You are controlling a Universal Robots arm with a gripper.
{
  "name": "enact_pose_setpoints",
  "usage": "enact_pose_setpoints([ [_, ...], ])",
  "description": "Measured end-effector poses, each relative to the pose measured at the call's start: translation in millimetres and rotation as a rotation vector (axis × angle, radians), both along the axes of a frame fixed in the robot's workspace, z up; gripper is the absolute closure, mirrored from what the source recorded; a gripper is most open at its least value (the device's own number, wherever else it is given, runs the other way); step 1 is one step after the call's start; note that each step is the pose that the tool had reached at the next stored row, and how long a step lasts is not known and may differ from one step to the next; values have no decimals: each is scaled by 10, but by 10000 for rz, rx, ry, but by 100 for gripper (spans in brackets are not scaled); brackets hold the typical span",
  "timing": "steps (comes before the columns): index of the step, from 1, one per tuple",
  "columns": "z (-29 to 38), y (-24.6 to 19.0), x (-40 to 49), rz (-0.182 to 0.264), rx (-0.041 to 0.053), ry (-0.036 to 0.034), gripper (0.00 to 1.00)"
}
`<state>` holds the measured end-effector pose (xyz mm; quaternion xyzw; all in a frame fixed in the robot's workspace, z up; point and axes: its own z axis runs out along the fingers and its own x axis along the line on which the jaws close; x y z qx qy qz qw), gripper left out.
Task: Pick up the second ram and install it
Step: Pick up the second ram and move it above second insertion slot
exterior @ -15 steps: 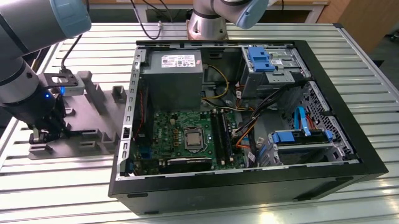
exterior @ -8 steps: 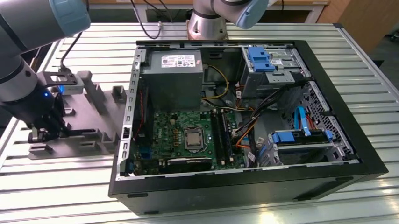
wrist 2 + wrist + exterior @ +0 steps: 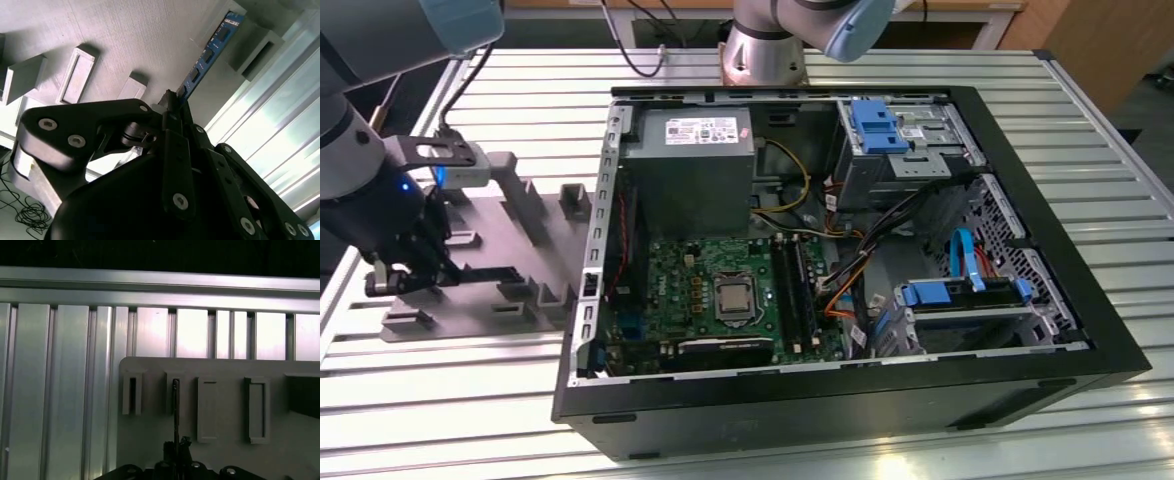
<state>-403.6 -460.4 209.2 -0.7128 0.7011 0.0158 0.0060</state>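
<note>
Your tool is clamped on one end of the second ram (blue board, dark chips). Its far end sits at a slot near the gray holder plate's edge.

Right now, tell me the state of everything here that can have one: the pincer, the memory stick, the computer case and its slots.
pincer: shut on the second ram.
second ram: gripped at one end, over the grey holder, not installed.
computer case: lying on its side, side panel off, insides exposed.
memory slots: on the board inside the case; cannot tell whether any is filled.
</note>
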Motion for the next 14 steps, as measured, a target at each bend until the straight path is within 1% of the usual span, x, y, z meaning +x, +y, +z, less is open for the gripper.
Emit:
enact_pose_setpoints([
  [3,47,0,0,0,-1,1,85],
  [14,53,0,0,0,-1,1,85],
])
